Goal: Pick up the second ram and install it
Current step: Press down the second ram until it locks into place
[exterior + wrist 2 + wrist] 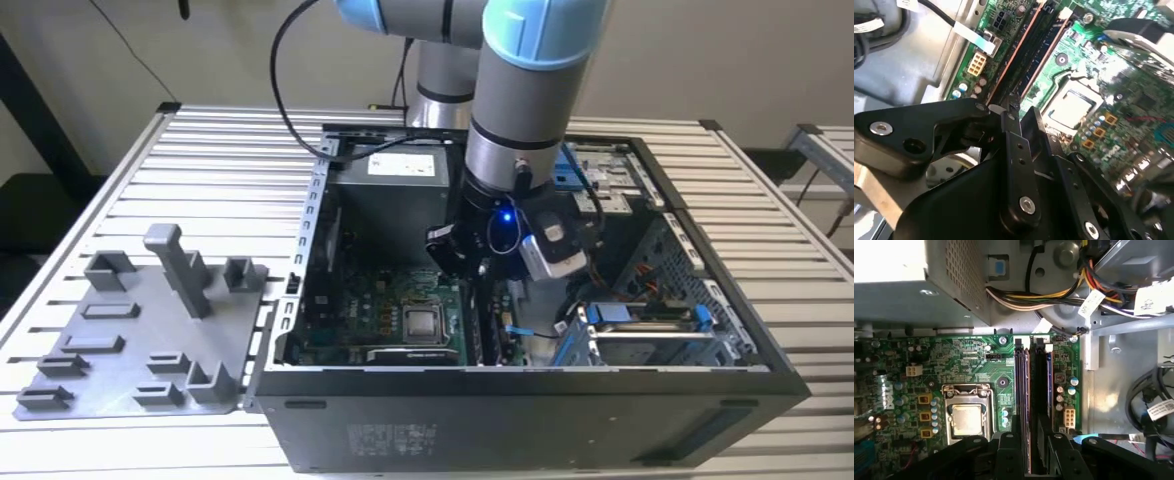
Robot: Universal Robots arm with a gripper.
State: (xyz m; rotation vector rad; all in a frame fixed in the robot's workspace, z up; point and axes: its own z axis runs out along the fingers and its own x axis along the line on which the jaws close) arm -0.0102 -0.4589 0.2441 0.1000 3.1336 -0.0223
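Going by the exterior view's left, one grey holder plate [118, 322] lies along the left edge of the slatted table [200, 140], with upright blocks on it. Next comes one open computer case [534, 420] in the middle of the table, and the arm reaches down into it.

Inside, in the first wrist view, the motherboard [954, 355] carries one processor socket [966, 415]. Beside that, towards the board's far edge, two dark memory sticks stand upright in neighbouring slots. The second ram [1025, 390] looks to be the one nearer the socket. It runs straight in under the middle of the gripper [483, 275], which sits right over the end of the slots. The other stick [1043, 385] stands just beside it, parallel.

In both wrist views the gripper [1030, 432] [1021, 112] is down at the sticks. It is not clamped on the ram but standing loose around it.

One bundle of coloured cables [1054, 295] hangs beyond the board's edge.
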